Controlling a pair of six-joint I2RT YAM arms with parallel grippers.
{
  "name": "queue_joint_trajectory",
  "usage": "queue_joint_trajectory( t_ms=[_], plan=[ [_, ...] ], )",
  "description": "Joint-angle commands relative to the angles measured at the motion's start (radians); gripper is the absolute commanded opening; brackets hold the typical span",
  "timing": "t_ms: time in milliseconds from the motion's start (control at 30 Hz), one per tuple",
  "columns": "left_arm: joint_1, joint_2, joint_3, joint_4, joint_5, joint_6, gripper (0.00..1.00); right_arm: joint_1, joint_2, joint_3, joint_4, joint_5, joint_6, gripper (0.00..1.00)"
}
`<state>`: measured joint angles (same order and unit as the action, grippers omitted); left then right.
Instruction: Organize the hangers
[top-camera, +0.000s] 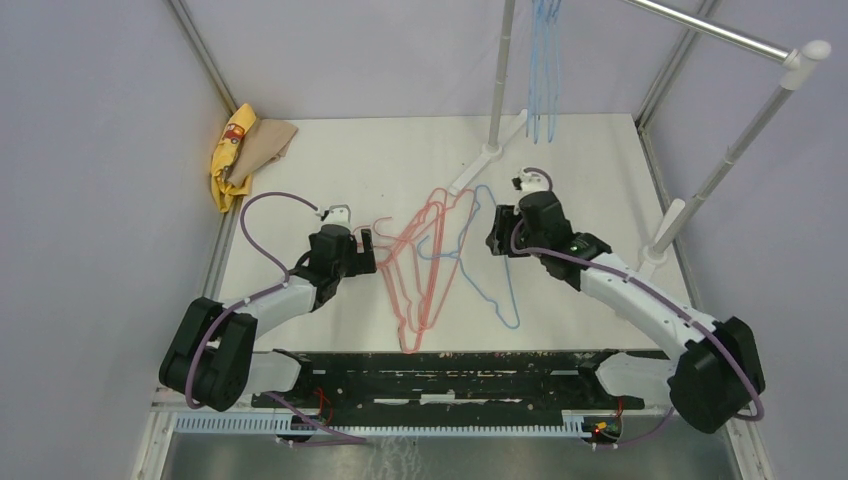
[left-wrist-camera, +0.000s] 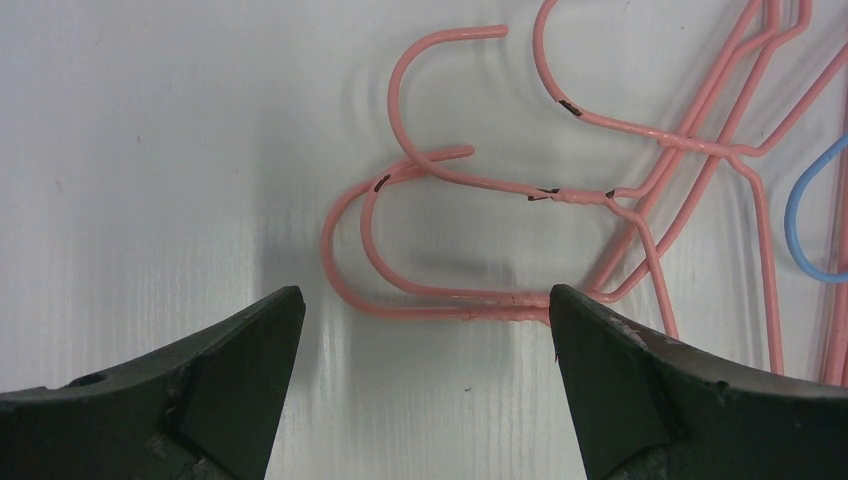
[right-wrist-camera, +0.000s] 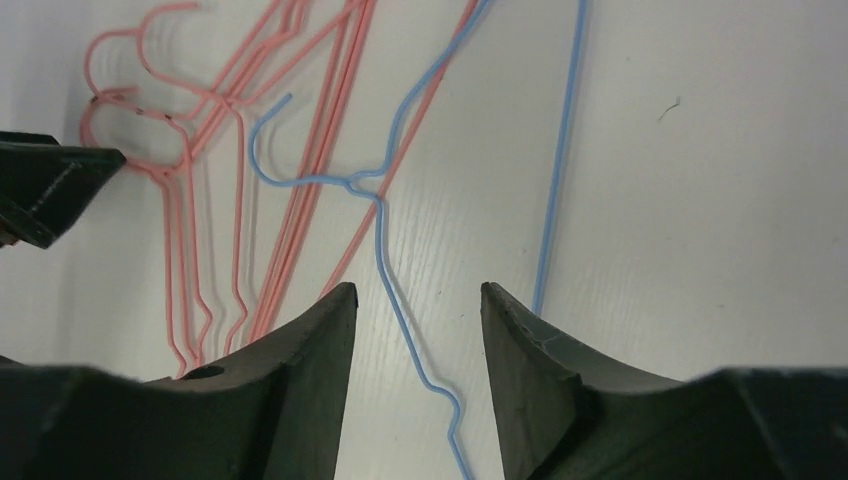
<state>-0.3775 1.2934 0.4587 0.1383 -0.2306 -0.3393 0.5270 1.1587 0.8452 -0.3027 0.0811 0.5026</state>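
Several pink hangers (top-camera: 415, 265) lie tangled in the middle of the table, their hooks pointing left. A light blue hanger (top-camera: 497, 285) lies just right of them, and more blue hangers (top-camera: 543, 70) hang from the rack at the back. My left gripper (top-camera: 368, 245) is open just short of the pink hooks (left-wrist-camera: 400, 200), touching nothing; the wrist view shows that gripper (left-wrist-camera: 425, 298) wide open. Over the blue hanger on the table hovers my right gripper (right-wrist-camera: 417, 290), open. That hanger's wire (right-wrist-camera: 385, 250) lies well below the two fingers, clear of both.
A yellow and tan cloth (top-camera: 245, 150) lies at the back left corner. The rack's upright pole (top-camera: 500, 80) and its foot (top-camera: 485, 160) stand at the back centre. A slanted pole (top-camera: 735, 150) and the top rail (top-camera: 720, 30) stand at the right.
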Motion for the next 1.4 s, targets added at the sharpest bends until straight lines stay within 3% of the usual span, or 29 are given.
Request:
queue_joint_trajectory(
  t_ms=[0,300,667,900,1133,1233,1367],
  plan=[
    [-0.002,0.008,0.022,0.053,0.003,-0.033,0.99,0.073,0.112,0.037,0.024,0.023,-0.043,0.55],
    [-0.003,0.014,0.023,0.053,0.007,-0.033,0.99,0.237,0.456,0.184,-0.092,0.068,-0.152,0.50],
    [-0.003,0.000,0.017,0.052,0.007,-0.033,0.99,0.241,0.553,0.141,-0.035,0.085,-0.155,0.48],
    [-0.003,-0.003,0.015,0.052,0.007,-0.035,0.99,0.241,0.565,0.094,-0.007,0.088,-0.151,0.41],
    [-0.002,-0.002,0.014,0.052,0.004,-0.036,0.99,0.242,0.533,0.052,0.005,0.095,-0.145,0.09],
    [-0.003,-0.003,0.014,0.052,0.003,-0.037,0.99,0.242,0.493,0.040,0.013,0.087,-0.139,0.02],
    [-0.003,-0.005,0.012,0.052,0.005,-0.037,0.99,0.242,0.389,0.026,0.011,0.063,-0.122,0.01]
  ],
)
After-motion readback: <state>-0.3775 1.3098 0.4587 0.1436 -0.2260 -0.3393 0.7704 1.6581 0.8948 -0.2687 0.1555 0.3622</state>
